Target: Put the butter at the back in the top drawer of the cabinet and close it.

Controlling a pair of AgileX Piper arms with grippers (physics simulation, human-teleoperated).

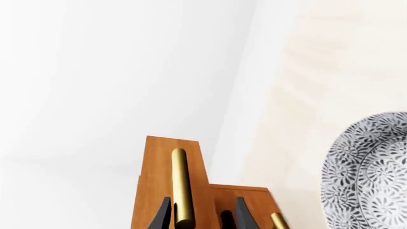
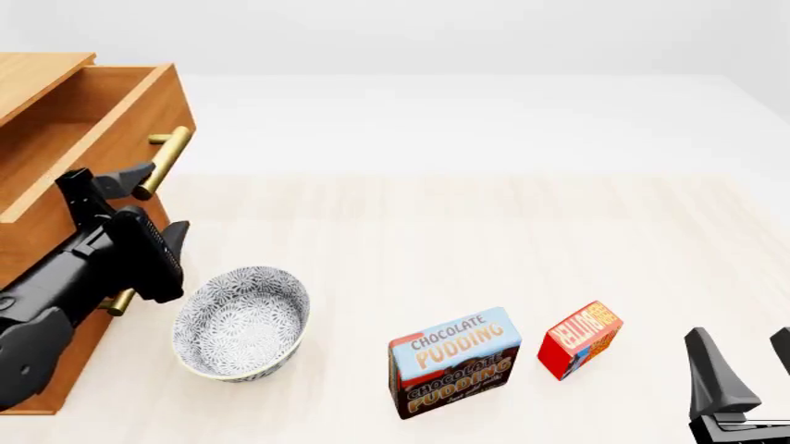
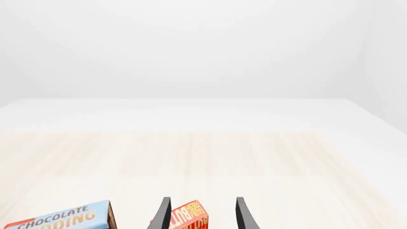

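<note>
1. Our left fingers (image 2: 139, 203) are spread apart around the top drawer's brass handle (image 2: 165, 162), not clamped; our right fingers (image 2: 738, 365) are spread too, holding nothing.
2. The butter (image 2: 579, 339) stands on the surface (image 2: 494, 240) near its front right corner, with the pudding box (image 2: 454, 362) just beside it.
3. The top drawer (image 2: 87, 120) of the cabinet (image 2: 31, 231) is pulled out at the left edge.
4. We judge the risk to be grabbing or toppling the pudding box, since the boxes stand so close together.
5. The patterned bowl (image 2: 240, 323) sits near the cabinet, under the carry path.

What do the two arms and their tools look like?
The left arm is black, with chunky rounded links. Its tool ends in two dark, tapering, pointed fingers. The right tool has like dark grey fingers. No cables or markings show.
</note>
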